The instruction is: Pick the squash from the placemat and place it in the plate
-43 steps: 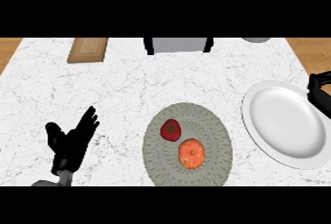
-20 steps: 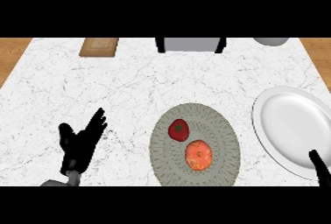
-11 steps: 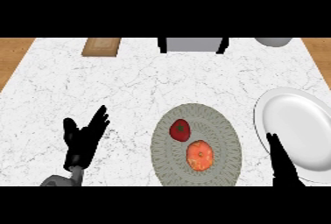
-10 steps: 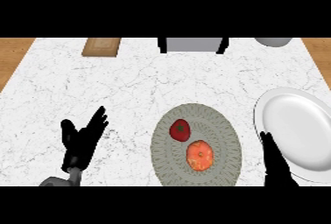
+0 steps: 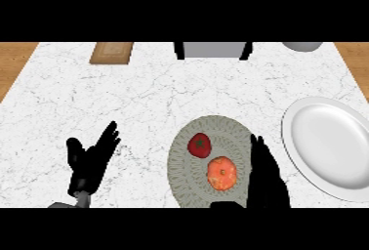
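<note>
Squash (image 5: 222, 173): orange, lying on the lower right part of the grey oval placemat (image 5: 186, 171), lower centre of frame. Red tomato (image 5: 199, 144) just up-left of it on the same mat, not touching. Mat's lower edge runs out at the bottom of the view.

Right robot hand (image 5: 264, 176): at lower right of the mat, fingers straight and pressed together, pointing up-frame along the mat's right rim, just right of the squash; contact cannot be told. It sits between squash and plate.

Plate (image 5: 333, 146): white, right side of frame, cut by the right edge; narrow strip of bare table (image 5: 144, 93) between plate and mat.

Left robot hand (image 5: 89, 161): lower left, fingers spread and up, resting, well apart from the mat.

Wide open marble across the middle and upper left. Along the top edge: wooden board (image 5: 112, 52), grey box (image 5: 213, 49), grey round object (image 5: 302, 46), all far from the mat.
</note>
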Controlling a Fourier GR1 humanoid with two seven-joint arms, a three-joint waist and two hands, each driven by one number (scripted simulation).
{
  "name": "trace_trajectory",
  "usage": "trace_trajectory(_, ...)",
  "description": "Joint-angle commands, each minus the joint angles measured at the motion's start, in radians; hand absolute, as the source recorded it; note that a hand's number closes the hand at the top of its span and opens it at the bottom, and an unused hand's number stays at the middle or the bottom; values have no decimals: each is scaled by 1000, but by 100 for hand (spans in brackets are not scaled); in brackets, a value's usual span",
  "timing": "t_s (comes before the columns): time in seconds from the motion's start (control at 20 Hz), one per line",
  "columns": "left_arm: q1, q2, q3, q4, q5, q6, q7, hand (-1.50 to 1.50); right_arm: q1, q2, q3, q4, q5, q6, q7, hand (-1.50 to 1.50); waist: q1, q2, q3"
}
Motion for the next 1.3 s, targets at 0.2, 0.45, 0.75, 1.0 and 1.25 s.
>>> trace_trajectory(0.2,-14,-10,39,-12,-26,-17,48,0,-58,22,78,151,-2,-123,98,-150,-4,0,1)
trace_trajectory(0.45,-10,-34,29,16,-45,-36,11,0,-58,22,52,182,33,-71,138,-150,-7,0,0)
trace_trajectory(0.75,14,-14,76,23,-34,-78,-3,0,-122,22,7,276,19,-92,153,-150,-3,0,0)
trace_trajectory(1.0,-38,-72,75,-1,-68,-28,41,0,-107,15,-62,321,-44,-94,20,-150,-7,0,0)
trace_trajectory(1.25,-3,-82,67,-57,-88,-22,94,0,-143,22,-26,392,-77,-114,65,-150,-4,-1,1)
